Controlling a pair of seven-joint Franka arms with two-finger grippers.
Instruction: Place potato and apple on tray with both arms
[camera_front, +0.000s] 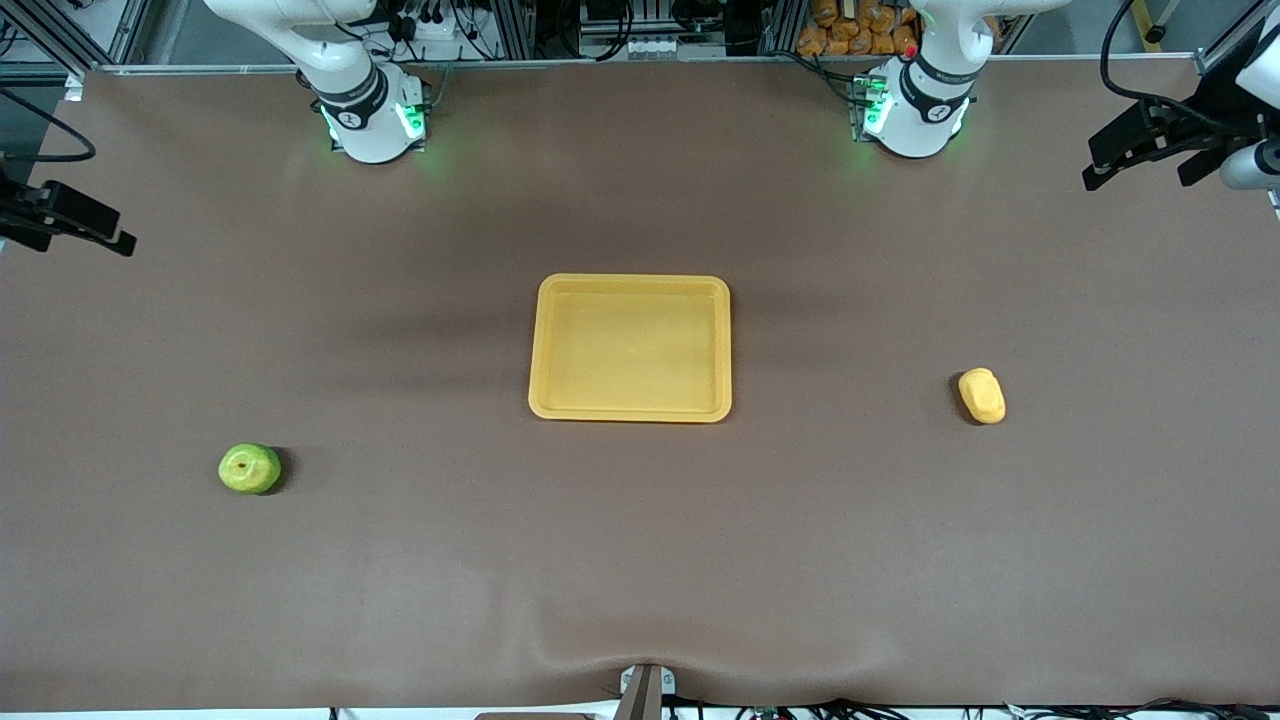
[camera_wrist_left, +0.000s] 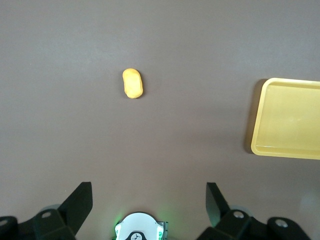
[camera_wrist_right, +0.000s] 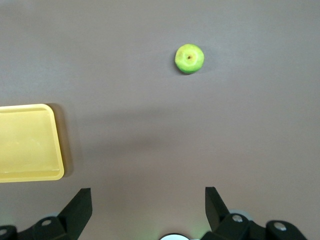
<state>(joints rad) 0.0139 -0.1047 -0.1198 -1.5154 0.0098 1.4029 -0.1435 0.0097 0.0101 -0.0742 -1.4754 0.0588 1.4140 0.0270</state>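
Note:
The yellow-orange tray (camera_front: 630, 412) lies empty at the table's middle. A yellow-green apple (camera_front: 250, 468) rests on the table toward the right arm's end, nearer to the front camera than the tray. The oblong potato (camera_front: 982, 396) lies toward the left arm's end, about level with the tray's near rim. My left gripper (camera_wrist_left: 149, 200) hangs open high over the table, with the potato (camera_wrist_left: 132, 83) and the tray (camera_wrist_left: 290, 117) far below. My right gripper (camera_wrist_right: 148, 202) is likewise open and high, looking down on the apple (camera_wrist_right: 189, 58) and the tray (camera_wrist_right: 27, 142). Neither holds anything.
The two arm bases (camera_front: 375, 120) (camera_front: 915, 115) stand along the table's edge farthest from the front camera. Black grippers (camera_front: 65, 220) (camera_front: 1150, 150) jut in at both table ends. A small clamp (camera_front: 645, 685) sits at the near edge. Brown mat covers the table.

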